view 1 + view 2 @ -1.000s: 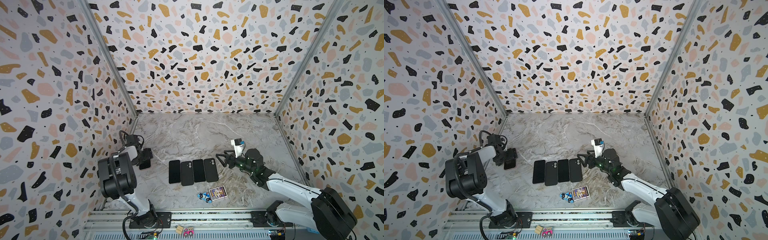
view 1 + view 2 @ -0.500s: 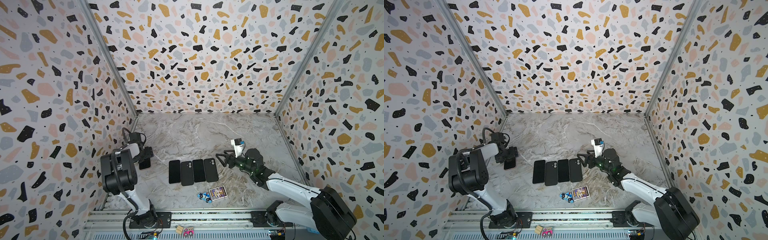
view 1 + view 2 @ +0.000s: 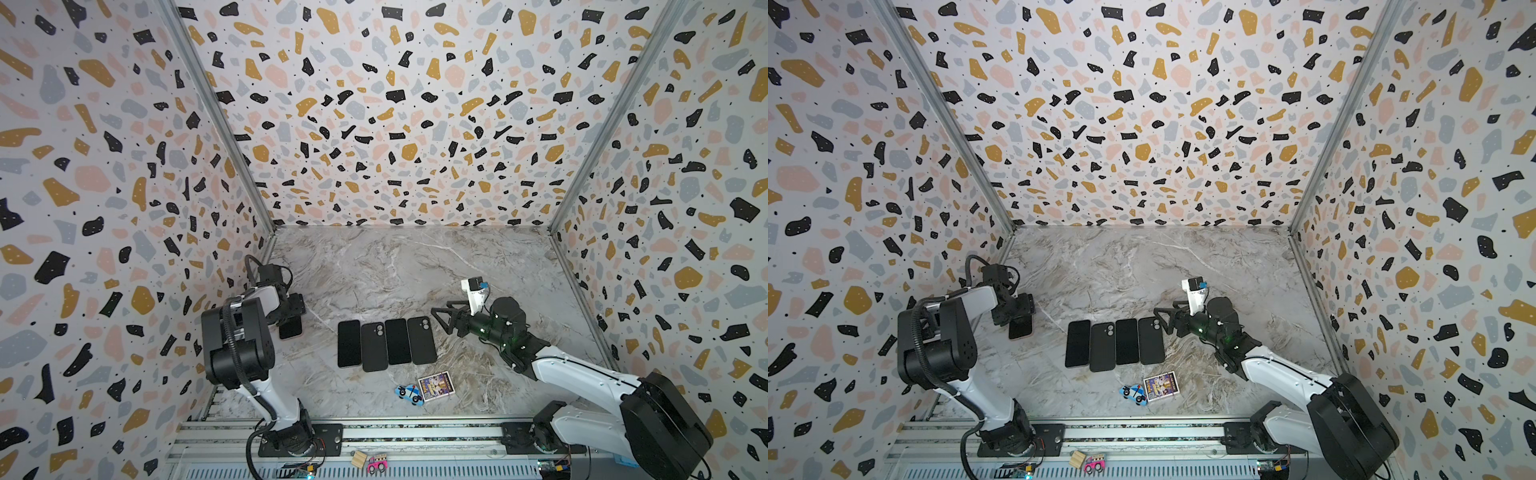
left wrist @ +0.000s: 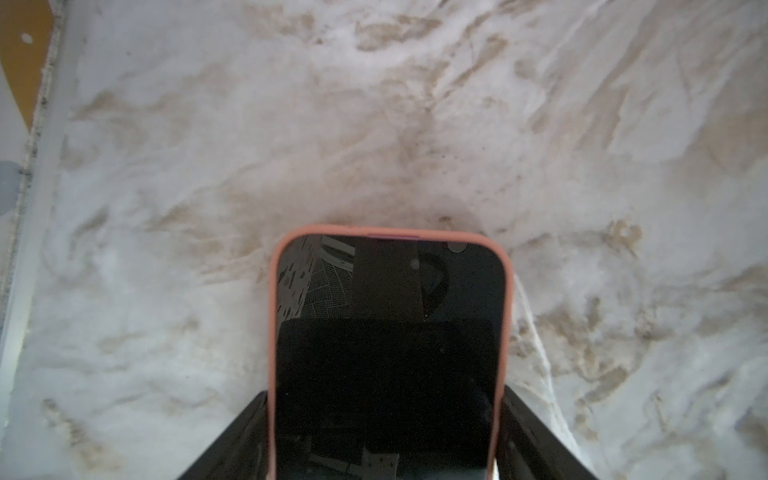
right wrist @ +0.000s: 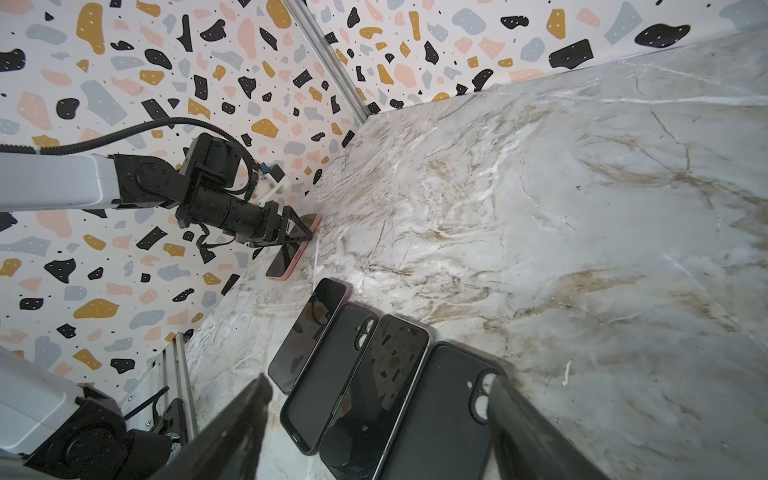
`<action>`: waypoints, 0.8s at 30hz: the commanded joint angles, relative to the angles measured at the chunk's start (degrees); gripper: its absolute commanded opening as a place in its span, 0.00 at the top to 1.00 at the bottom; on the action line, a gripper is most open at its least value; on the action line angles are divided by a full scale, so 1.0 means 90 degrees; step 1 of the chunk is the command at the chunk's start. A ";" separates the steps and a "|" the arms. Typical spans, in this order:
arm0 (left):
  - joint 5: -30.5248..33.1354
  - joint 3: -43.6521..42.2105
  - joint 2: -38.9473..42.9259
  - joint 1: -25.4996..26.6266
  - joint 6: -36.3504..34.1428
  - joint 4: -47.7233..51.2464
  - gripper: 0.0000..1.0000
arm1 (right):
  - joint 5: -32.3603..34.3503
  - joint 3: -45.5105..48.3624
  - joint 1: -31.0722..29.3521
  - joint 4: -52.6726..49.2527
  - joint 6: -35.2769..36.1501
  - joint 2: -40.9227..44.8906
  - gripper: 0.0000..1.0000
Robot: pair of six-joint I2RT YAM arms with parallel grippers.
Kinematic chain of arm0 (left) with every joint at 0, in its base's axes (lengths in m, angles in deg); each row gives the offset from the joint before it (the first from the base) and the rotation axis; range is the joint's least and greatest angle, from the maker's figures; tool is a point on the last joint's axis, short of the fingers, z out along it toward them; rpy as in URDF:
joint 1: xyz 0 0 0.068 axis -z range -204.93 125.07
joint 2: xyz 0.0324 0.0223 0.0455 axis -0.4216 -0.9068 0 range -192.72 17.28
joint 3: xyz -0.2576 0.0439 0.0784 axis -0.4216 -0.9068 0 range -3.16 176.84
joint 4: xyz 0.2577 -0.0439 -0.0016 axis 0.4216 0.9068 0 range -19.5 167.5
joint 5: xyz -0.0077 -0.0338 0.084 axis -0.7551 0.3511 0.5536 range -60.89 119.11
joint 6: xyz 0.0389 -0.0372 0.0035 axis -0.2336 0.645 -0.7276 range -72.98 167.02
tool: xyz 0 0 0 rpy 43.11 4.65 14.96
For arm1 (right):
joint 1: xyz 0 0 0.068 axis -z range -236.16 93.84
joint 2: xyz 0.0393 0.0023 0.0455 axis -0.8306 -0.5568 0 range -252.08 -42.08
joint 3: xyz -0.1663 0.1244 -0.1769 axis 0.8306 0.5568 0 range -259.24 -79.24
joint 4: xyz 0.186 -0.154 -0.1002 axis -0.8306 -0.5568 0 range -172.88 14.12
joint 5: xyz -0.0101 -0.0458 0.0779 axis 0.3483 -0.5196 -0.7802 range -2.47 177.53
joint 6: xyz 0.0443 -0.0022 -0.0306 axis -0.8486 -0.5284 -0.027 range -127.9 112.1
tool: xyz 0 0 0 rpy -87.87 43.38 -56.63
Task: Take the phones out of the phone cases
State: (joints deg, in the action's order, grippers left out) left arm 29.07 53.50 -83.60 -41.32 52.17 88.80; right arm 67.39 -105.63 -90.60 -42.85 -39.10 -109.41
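Salmon-pink, round-cornered phone case (image 4: pixel 324 230) rims a glossy black phone (image 4: pixel 386 374).

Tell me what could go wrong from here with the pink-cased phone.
The left gripper straddles the pink case across both long sides; squeezing there may just clamp the phone tighter, lifting both together. The right gripper hangs open beside the row of four dark items; reaching across could knock them askew.

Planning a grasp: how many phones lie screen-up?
3. In the central row, the leftmost phone and the third phone; a pink-cased phone within the left gripper. The second case and rightmost case may hide more.
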 commanded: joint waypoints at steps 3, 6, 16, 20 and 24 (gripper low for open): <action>-0.0944 -0.0326 0.0081 0.0037 0.0091 0.0255 0.38 | -0.0244 -0.0113 0.0008 0.0082 -0.0163 0.0221 0.16; -0.1211 -0.0375 0.0252 0.0039 0.0176 0.0176 0.40 | -0.0443 -0.0134 -0.0026 0.0155 -0.0205 0.0198 0.16; -0.2326 -0.0646 0.0778 0.0042 0.0617 -0.0299 0.44 | -0.0982 -0.0560 -0.0568 0.0587 -0.0290 -0.0395 0.16; -0.2651 -0.0752 0.0907 0.0052 0.0790 -0.0473 0.46 | -0.1014 -0.0893 -0.0852 0.0693 -0.0360 -0.0906 0.17; -0.2790 -0.0827 0.1107 0.0148 0.0893 -0.0577 0.46 | -0.1113 -0.1259 -0.1120 0.0880 -0.0456 -0.1488 0.17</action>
State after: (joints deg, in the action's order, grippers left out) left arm 7.76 46.55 -76.17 -40.77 58.59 86.33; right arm 58.84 -113.92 -99.39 -37.62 -42.20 -121.13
